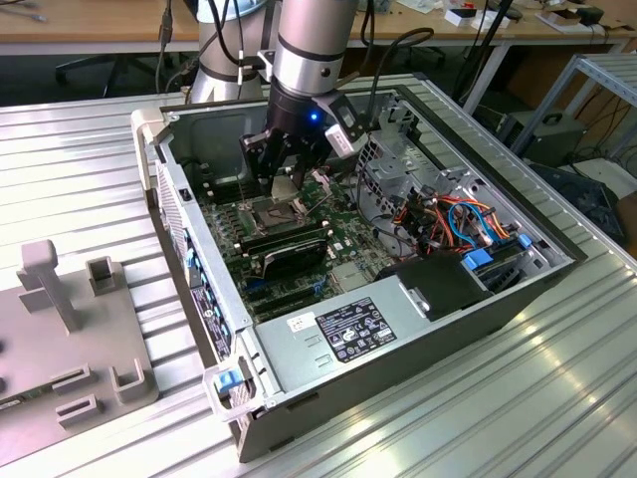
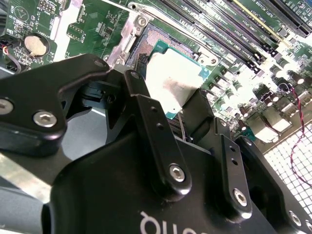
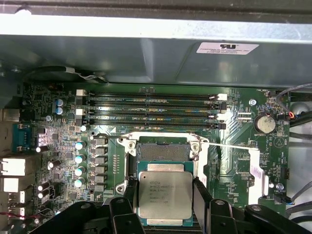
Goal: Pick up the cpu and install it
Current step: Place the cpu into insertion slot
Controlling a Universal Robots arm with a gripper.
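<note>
One job, progress: pick-up looks done, as the small flat square cpu [image 3: 165, 195] with its dull silver-grey metal top is in the gripper's hold; seating it is left to do, judging by the bare pin field
Room: workshop, with a long wooden bench [image 1: 100, 20] at the back carrying cables and small gear
Surface: ribbed aluminium table [image 1: 80, 139], with a grey plastic fixture [image 1: 60, 299] at the exterior view's left
Case: open grey metal computer case [image 1: 199, 259] lying on its side, with a boxy power supply [image 1: 348, 334] at its near end
Board: green motherboard [image 3: 48, 141] with four long black memory slots [image 3: 156, 105]
Gripper: black two-finger gripper [image 1: 289, 177] reaching down into the case
Fingers: black fingers [image 3: 201, 197] pinching the cpu by two opposite edges
Socket: square metal-framed socket [image 3: 163, 151], uncovered
Cpu place: just over the socket, partly covering it in the first wrist view; tilted in the second wrist view; whether an edge touches the socket I cannot tell
</note>
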